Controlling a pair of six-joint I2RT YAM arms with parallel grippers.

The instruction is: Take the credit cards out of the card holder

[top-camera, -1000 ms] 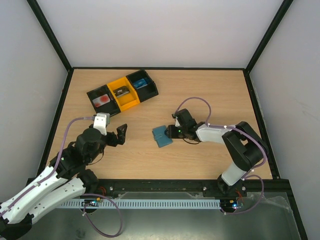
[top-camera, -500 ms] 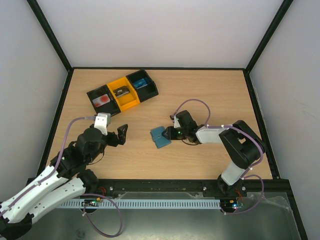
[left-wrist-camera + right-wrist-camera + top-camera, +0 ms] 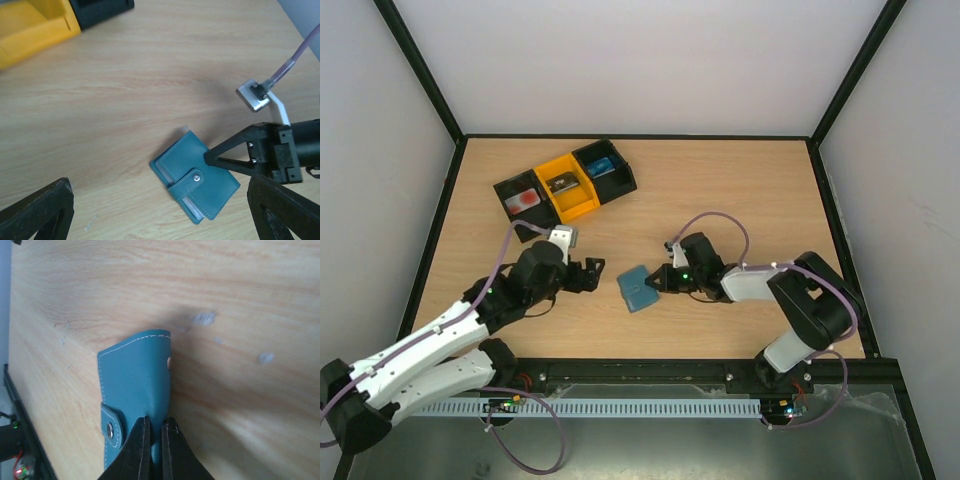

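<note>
Hovering near me, my left gripper (image 3: 594,274) is spread wide. Just beyond, the card holder (image 3: 195,182) lies mid-table, snap strap (image 3: 197,176) fastened. My right gripper (image 3: 156,422), pinching its thin edge, may slip or drag it.

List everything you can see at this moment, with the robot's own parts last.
card holder: one, blue-teal, snapped shut, flat on the table between the two grippers
credit cards: none out; pale edges at the holder's end may be cards, count unclear
tray: one, black-orange-black compartments, far left of the table
white-and-red item: one, in the left black compartment
dark item: one, in the orange compartment
blue item: one, in the right black compartment
table: one, light wood
left gripper: black, open, left of the holder and apart from it
right gripper: black, shut on the holder's right edge
</note>
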